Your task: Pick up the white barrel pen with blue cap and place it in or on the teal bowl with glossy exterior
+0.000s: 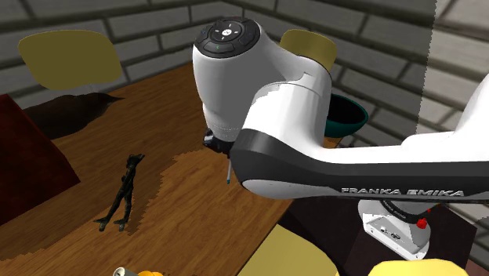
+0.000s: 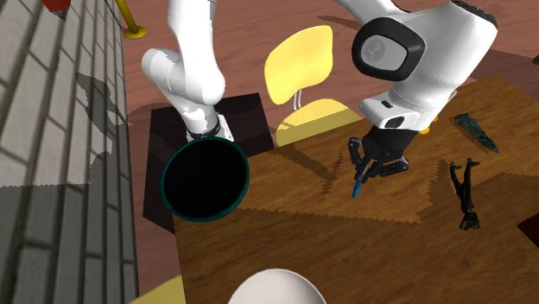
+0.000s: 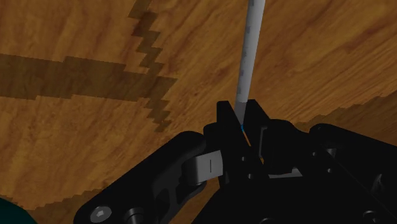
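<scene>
My black gripper [image 2: 370, 166] is shut on the pen [image 2: 357, 185], which hangs from it above the wooden table [image 2: 285, 233] with its blue end pointing down. In the wrist view the pale grey-white barrel [image 3: 249, 57] sticks out past the fingertips [image 3: 224, 114] that clasp it. From the shoulder, the pen's tip [image 1: 228, 174] pokes out under the white arm, which hides most of the gripper. The teal bowl [image 2: 164, 177] sits at the table's corner, close to the robot's base, well apart from the gripper. Its glossy wall [image 1: 350, 119] shows behind the arm.
A black figurine [image 1: 124, 192] lies on the table, further from the bowl than the gripper [image 2: 466, 194]. A dark flat object [image 2: 476, 129] lies beyond it. Yellow chairs [image 1: 67, 56] [image 2: 298, 65] ring the table. A white rounded object [image 2: 276, 289] sits at the near edge.
</scene>
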Robot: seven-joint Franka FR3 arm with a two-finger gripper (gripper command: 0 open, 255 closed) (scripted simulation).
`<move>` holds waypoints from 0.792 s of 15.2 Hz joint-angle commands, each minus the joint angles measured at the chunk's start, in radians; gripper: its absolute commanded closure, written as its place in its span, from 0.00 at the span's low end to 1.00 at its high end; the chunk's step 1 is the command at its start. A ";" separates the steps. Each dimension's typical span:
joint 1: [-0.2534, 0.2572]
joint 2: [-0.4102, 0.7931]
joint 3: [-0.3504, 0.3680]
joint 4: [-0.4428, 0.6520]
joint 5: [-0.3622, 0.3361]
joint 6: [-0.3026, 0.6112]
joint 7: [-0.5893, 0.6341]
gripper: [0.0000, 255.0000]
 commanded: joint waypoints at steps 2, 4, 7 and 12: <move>0.017 0.005 -0.034 0.025 -0.014 -0.038 -0.002 1.00; 0.025 0.008 -0.053 0.042 -0.022 -0.062 -0.004 1.00; 0.036 0.012 -0.079 0.069 -0.033 -0.097 -0.006 1.00; 0.049 0.019 -0.116 0.117 -0.050 -0.155 -0.010 1.00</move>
